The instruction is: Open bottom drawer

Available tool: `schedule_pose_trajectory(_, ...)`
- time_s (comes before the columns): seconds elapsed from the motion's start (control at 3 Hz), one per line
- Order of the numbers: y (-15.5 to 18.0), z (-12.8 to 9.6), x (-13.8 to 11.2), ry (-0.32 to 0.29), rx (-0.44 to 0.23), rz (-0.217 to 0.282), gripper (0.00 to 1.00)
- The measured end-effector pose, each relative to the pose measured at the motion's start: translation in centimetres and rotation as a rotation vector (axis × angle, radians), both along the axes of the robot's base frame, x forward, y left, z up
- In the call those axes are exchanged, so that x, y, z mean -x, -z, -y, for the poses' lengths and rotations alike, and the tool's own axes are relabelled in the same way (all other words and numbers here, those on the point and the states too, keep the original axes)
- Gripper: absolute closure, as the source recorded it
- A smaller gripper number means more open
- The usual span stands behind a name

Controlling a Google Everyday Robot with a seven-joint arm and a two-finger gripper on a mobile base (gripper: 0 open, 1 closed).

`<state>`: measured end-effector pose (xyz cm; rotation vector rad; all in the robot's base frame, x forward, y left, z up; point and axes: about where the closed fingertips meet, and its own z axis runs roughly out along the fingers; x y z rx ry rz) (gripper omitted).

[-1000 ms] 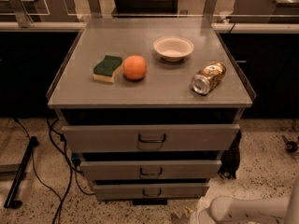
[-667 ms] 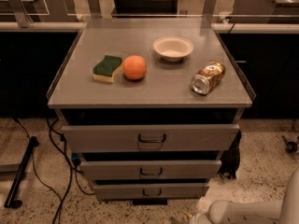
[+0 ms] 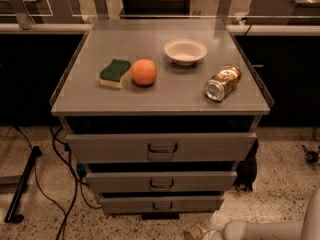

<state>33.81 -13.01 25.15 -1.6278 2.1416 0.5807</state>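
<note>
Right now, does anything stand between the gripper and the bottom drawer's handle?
Nothing visible does. The gripper sits at the frame's bottom edge, below and right of the bottom drawer; only bare floor lies between it and the handle.

We get warm, fairly dim overhead light. The cabinet top (image 3: 165,91) is brightest, the can (image 3: 223,83) shows glare, and the orange (image 3: 144,72) casts a short shadow. Gaps above the drawer fronts go black. The bottom drawer (image 3: 135,204) is dimmer. The gripper (image 3: 200,232), at the bottom edge right of centre, reads pale against the floor (image 3: 280,184).
</note>
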Motion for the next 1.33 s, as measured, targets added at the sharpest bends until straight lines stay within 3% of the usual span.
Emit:
schedule_pose_trajectory(0.67, 2.3, 0.2, -3.8, -0.023, -0.029, 0.202, 0.0)
schedule_pose_trajectory(1.33, 3.3, 0.2, -4.3, -0.022, -0.021, 0.226, 0.0)
